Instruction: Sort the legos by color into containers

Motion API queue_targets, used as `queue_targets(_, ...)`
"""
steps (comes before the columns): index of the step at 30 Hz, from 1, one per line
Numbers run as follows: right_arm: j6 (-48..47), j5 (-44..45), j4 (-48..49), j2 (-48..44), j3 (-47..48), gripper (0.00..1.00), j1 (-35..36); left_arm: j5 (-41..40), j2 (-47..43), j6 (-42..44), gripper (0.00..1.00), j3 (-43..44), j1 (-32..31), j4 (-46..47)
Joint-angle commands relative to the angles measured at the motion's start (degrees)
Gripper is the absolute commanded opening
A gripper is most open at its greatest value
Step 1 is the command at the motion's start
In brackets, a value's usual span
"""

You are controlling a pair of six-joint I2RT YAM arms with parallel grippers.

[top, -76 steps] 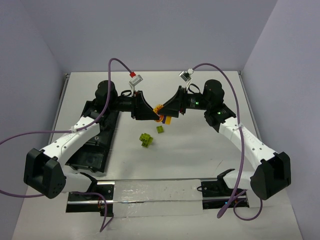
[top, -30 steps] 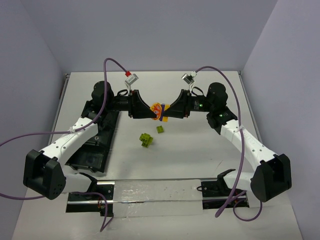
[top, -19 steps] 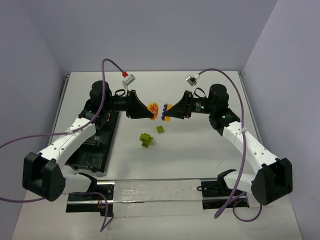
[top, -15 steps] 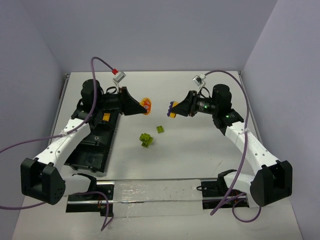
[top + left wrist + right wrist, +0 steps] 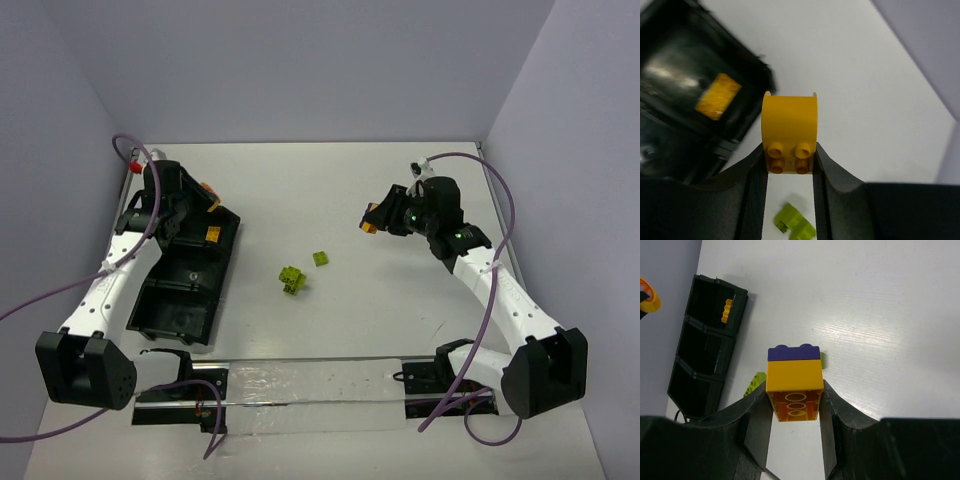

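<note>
An orange-yellow brick [image 5: 790, 120] sat clamped in the left fingers [image 5: 754, 190] by the tray's [image 5: 185, 300] far end. The right fingers [image 5: 758, 430] gripped a yellow-and-purple stack [image 5: 793, 382] well right of the tray, with green legos [image 5: 292, 280] between on the worktop [image 5: 400, 320].

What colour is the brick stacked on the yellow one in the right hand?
The small studded plastic brick is blue-purple; right wrist view shows it best.

Left gripper [image 5: 789, 152] clamped, right gripper [image 5: 794, 392] likewise (arms wide apart).
</note>
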Motion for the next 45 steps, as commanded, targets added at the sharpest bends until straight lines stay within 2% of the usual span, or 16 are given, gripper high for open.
queue_targets(1, -1.2, 1.55, -0.15, -0.4, 1.28, 0.0, -0.04, -17.46, 3.47, -4.08, 0.0, 3.36, 0.66, -7.61)
queue_targets(6, -0.78, 0.96, -0.2, -0.26, 1.45, 0.0, -0.04, -18.19, 4.43, -4.79, 0.0, 0.64, 0.85, -3.48)
queue_targets(18, -1.14, 0.75, -1.31, -0.79, 1.38, 0.0, 0.05, -16.23, 11.65, -2.84, 0.01, 0.3, 1.73, 0.89)
queue_targets(20, -1.38, 0.99, -1.63, -0.87, 1.46, 0.0, -0.03, -16.07, 13.73, -2.45, 0.09, 1.1, 1.73, 0.65)
queue_targets(25, -1.48, 1.09, -2.17, -1.07, 1.64, 0.0, 0.05, -14.94, 15.86, -1.76, 0.62, 2.27, 1.73, 0.03)
queue_targets(27, -1.49, 1.06, -2.39, -1.23, 1.76, 0.0, 0.05, -14.32, 15.06, -1.54, 0.77, 2.17, 1.73, 0.29)
queue_targets(28, -1.55, 0.94, -2.57, -1.23, 1.88, 0.0, 0.05, -14.02, 13.8, -1.18, 0.82, 2.11, 1.73, 0.65)
queue_targets(30, -1.82, 0.31, -2.81, -1.02, 2.31, 0.0, 0.05, -12.78, 11.93, 0.19, 0.86, 2.9, 1.67, 0.31)
queue_targets(33, -2.62, -2.27, -2.33, -1.03, 2.78, 0.0, 0.25, -9.21, 8.01, 3.54, 0.83, 3.94, 0.59, -0.48)
queue_targets(34, -2.95, -3.48, -1.6, -1.11, 2.81, 0.0, 0.44, -5.62, 6.42, 5.54, 0.8, 3.31, 0.1, 1.07)
queue_targets(36, -3.09, -7.94, 0.99, -1.4, 2.43, 0.0, 0.75, 6.78, 1.52, 9.79, 0.75, 0.35, -0.47, 8.44)
queue_targets(38, -2.01, -16.67, 5.86, -1.34, 1.5, 0.0, 1.05, 25.8, -2.37, 12.22, 0.76, -4.54, -1.3, 18.8)
queue_targets(41, 1.11, -25.29, 13.17, -0.56, 0.39, 0.0, 1.53, 43.72, -2.51, 10.87, 0.81, -6.92, -3.03, 27.3)
queue_targets(42, 3.93, -28.13, 18.56, -0.26, -0.27, 0.0, 1.95, 50.29, -1.79, 10.45, 0.82, -7.28, -5.2, 30.74)
queue_targets(45, 8.35, -33.99, 27.0, 0.38, -1.17, 0.0, 3.47, 55.03, 0.49, 11.54, 0.83, -6.29, -10.93, 32.37)
